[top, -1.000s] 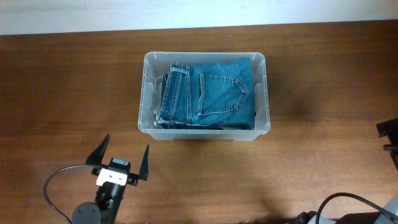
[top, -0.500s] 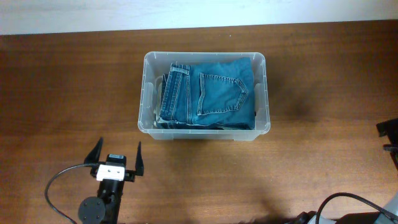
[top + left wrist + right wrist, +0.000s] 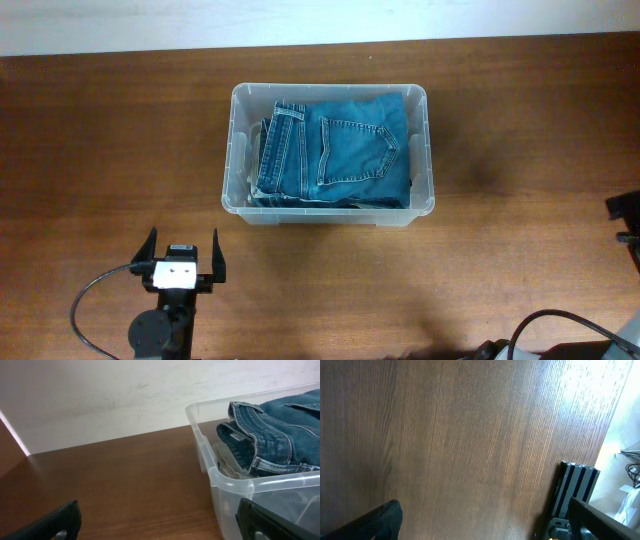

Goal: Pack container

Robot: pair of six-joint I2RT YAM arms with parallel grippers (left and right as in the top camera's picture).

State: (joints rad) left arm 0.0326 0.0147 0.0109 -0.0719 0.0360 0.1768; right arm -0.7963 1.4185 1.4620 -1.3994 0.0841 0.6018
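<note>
The clear plastic container [image 3: 242,100] stands at the middle of the wooden table, with folded blue jeans [image 3: 335,150] lying inside it. In the left wrist view the container's near corner [image 3: 235,482] and the jeans [image 3: 270,435] show at the right. My left gripper [image 3: 182,254] is open and empty, low at the front left of the table, apart from the container; its fingertips show in its wrist view [image 3: 160,522]. My right gripper [image 3: 485,520] is open and empty over bare wood at the table's right edge [image 3: 625,215].
A white wall [image 3: 100,400] rises behind the table's far edge. A black metal frame [image 3: 575,490] stands beside the table's edge in the right wrist view. A black cable [image 3: 90,300] loops by the left arm.
My left gripper has drawn back toward the front edge and slightly left, away from the container, and turned to point straight at the far side. The right arm has not moved.
</note>
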